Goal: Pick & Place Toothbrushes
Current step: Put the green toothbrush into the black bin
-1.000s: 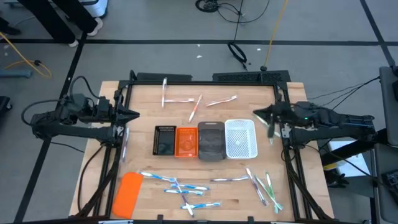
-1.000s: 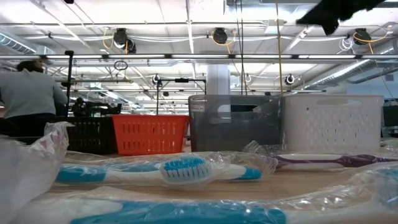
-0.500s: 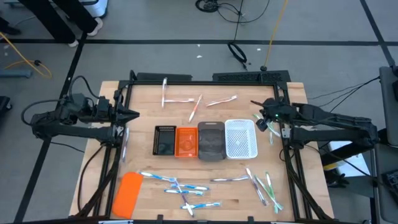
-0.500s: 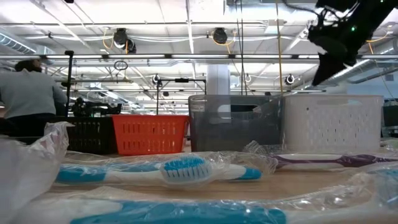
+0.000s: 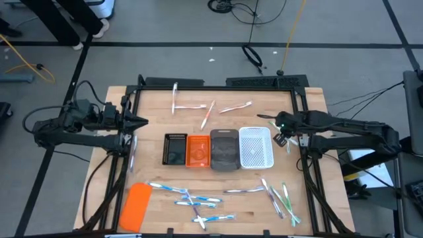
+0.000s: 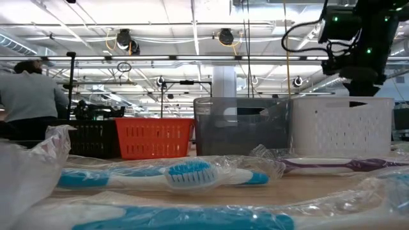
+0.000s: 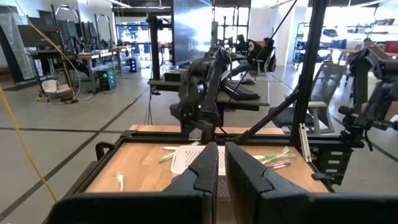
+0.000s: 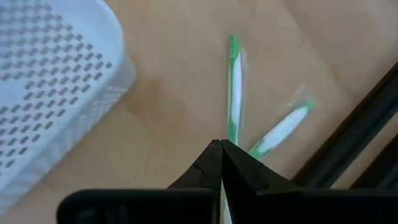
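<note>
Many toothbrushes lie flat on the wooden table: a pink-white group [image 5: 208, 109] toward the far edge, blue-white ones [image 5: 188, 196] near the front, and mixed ones [image 5: 279, 197] at the near right. Two green-white toothbrushes [image 8: 234, 81] lie just right of the white tray [image 5: 256, 147]. My right gripper [image 8: 221, 147] is shut and points down over these two, touching nothing. In the high view it [image 5: 280, 135] hangs beside the white tray's right rim. My left gripper [image 7: 221, 163] waits shut at the table's left edge [image 5: 141, 121].
Black [image 5: 175, 149], orange [image 5: 198, 150], grey [image 5: 224, 149] and white trays stand in a row mid-table. A flat orange slab [image 5: 137, 206] lies at the near left corner. A black frame [image 5: 305, 165] borders the table. A person [image 6: 29, 96] sits in the room behind.
My right gripper has swung down from level above the table's right edge. It has tipped its fingers downward and come lower over the green toothbrushes. It has come down into the low view from above. No toothbrush has moved.
</note>
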{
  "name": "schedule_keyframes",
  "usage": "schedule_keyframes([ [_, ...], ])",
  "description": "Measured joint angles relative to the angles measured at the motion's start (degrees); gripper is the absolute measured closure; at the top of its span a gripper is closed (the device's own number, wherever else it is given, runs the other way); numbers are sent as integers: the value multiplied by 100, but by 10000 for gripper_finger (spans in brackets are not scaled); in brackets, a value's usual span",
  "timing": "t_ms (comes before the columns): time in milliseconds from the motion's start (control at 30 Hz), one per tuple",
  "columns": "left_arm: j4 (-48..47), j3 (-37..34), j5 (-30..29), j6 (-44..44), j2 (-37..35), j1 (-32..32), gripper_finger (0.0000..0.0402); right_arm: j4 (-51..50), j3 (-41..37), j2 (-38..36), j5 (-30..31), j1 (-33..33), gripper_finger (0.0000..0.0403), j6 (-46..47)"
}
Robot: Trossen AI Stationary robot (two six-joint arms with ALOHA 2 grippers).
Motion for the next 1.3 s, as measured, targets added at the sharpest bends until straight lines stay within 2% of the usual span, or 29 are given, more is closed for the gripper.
schedule_keyframes([
  [133, 0, 0, 0, 0, 0, 0, 371, -6, -177, 146, -1, -22, 371, 99],
  [467, 0, 0, 0, -24, 0, 0, 371, 18, -171, 467, 95, -35, 261, 484],
  [667, -2, 0, 0, -21, 1, 0, 371, 95, -171, 875, 178, -226, 220, 503],
  [867, -2, 0, 0, -24, 0, 0, 371, 290, -171, 1312, 175, -428, 205, 349],
  [1300, -4, 0, -4, -147, 0, 0, 371, 723, -171, 1774, -88, -1020, 211, -100],
])
